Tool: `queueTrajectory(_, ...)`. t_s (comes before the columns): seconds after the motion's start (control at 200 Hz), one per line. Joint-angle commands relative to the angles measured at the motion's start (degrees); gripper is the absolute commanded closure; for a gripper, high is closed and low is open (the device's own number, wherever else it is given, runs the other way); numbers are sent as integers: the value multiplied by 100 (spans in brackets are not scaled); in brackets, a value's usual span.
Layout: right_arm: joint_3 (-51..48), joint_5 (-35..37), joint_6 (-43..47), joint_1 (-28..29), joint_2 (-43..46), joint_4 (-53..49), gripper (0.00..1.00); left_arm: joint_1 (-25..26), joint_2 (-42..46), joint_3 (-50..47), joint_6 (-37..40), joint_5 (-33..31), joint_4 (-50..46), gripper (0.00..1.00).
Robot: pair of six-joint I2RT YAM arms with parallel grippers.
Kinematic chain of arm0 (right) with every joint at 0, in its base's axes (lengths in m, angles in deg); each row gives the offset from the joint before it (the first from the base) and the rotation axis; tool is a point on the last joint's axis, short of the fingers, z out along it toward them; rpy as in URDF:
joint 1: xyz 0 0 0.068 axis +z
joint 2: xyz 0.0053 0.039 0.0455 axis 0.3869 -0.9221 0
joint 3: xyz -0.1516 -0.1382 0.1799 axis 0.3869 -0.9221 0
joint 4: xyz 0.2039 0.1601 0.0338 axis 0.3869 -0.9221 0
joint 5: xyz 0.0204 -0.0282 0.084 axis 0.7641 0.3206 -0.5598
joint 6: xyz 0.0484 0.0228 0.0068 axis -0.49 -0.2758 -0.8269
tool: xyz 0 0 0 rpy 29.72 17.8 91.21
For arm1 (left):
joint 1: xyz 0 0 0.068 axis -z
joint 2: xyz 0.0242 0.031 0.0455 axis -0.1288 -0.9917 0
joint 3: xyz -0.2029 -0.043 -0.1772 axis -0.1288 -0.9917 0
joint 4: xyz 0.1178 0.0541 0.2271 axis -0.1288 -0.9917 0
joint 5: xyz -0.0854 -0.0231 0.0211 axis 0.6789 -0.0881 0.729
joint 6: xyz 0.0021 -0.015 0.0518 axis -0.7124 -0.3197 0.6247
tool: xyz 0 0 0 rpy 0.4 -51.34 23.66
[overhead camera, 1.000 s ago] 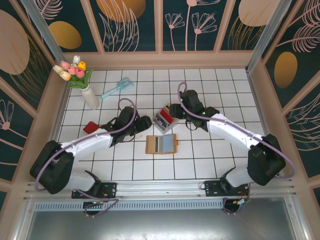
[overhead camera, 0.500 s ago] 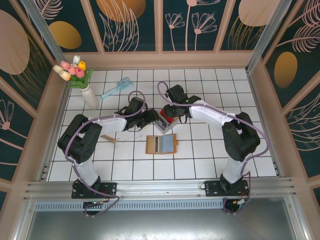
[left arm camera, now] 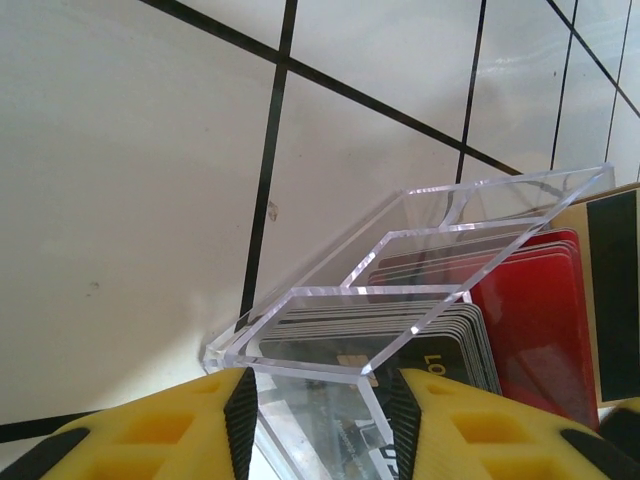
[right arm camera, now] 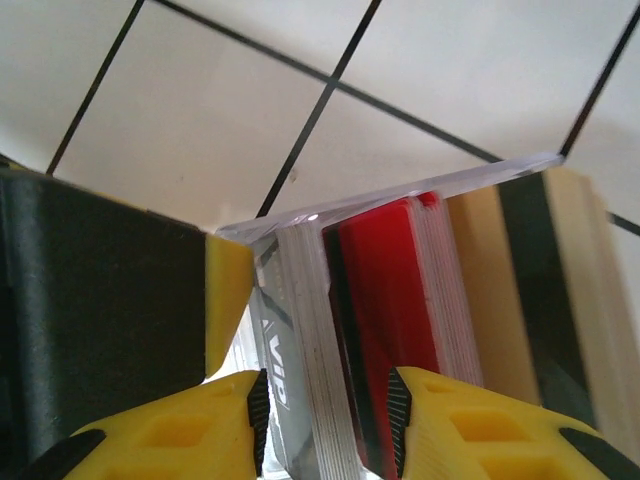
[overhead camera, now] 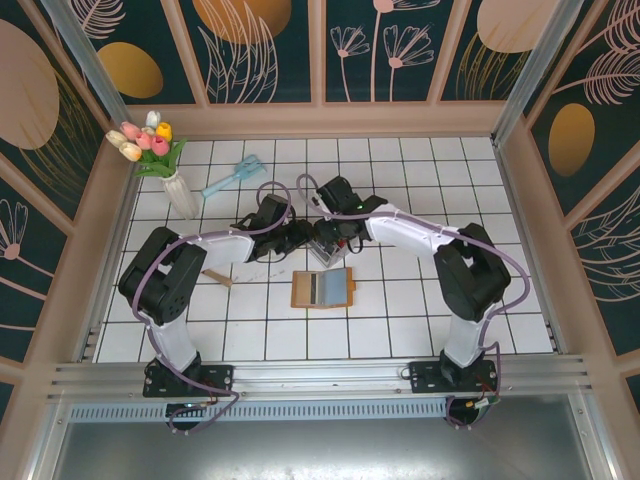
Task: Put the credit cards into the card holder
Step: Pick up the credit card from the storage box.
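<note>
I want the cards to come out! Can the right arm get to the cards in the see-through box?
Probably yes. The right gripper seems to be part open over the credit cards. The clear tray looks open on that side, and the left gripper straddles its corner.

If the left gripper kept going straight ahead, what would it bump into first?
Most likely the clear plastic tray. Its near wall sits right between the fingers of the left gripper, with the credit cards stacked inside just behind it. Exact depth is hard to judge.
</note>
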Motion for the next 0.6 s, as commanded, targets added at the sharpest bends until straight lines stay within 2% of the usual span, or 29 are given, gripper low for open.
queueTrajectory(0.0, 105, 184, 120, 42, -186, -172, 60, -57, -95, -91, -35, 41, 185, 59)
queueTrajectory(0.285, 22, 357, 298, 203, -253, -166, 57, -83, 0, -301, -147, -47, 315, 63)
queueTrajectory(0.42, 10, 634, 320, 293, -361, -185, 57, -82, 154, -407, -227, -106, 393, 61)
queueTrajectory(0.596, -84, 692, 249, 324, -282, -61, 57, -94, 740, -855, -387, -241, 791, 53)
